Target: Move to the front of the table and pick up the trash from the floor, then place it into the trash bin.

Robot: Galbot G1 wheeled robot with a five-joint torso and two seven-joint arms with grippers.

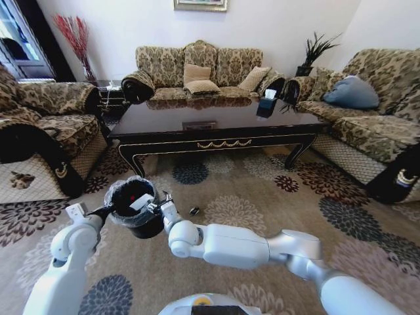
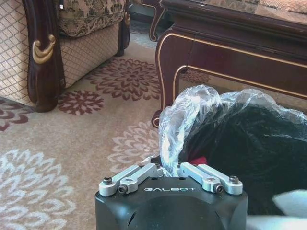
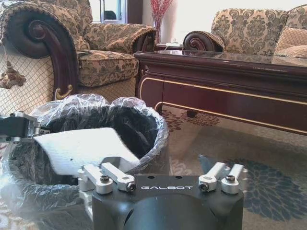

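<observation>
The black trash bin (image 1: pixel 136 211), lined with a clear bag, stands on the carpet in front of the dark table (image 1: pixel 216 131). My left gripper (image 1: pixel 106 211) is shut on the bag-covered rim (image 2: pixel 168 158) on the bin's left side. At the bin's right edge my right gripper (image 1: pixel 163 207) is open. A white tissue (image 3: pixel 81 148) lies across the bin's mouth, beside one of the right gripper's fingers (image 3: pixel 115 165). Something red (image 1: pixel 134 195) shows inside the bin. A small dark bit of trash (image 1: pixel 194 211) lies on the carpet just right of the right gripper.
Patterned sofas stand at the left (image 1: pixel 39 131), back (image 1: pixel 197 72) and right (image 1: pixel 380 125) of the table. A tissue box (image 1: pixel 266 105) sits on the tabletop. Open carpet (image 1: pixel 275 197) lies between me and the table.
</observation>
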